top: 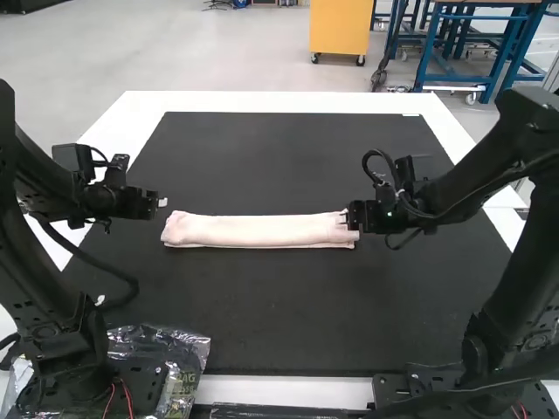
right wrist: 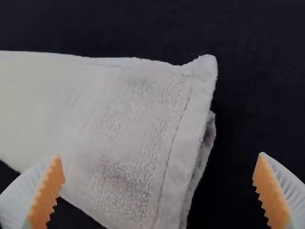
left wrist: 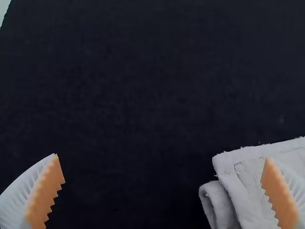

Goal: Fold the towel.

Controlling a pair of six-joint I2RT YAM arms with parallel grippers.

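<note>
dark mat (top: 279, 305); right pincer (top: 353, 216) spread wide

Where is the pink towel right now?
In the high view, the towel lies as a long folded strip across the middle of the black mat, between the two robot arms, its right end beside the right arm's end effector.

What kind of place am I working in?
Probably a robot test bench in a lab: two arms, left and right, at a white-edged table with a black mat, a folded towel between them.
</note>
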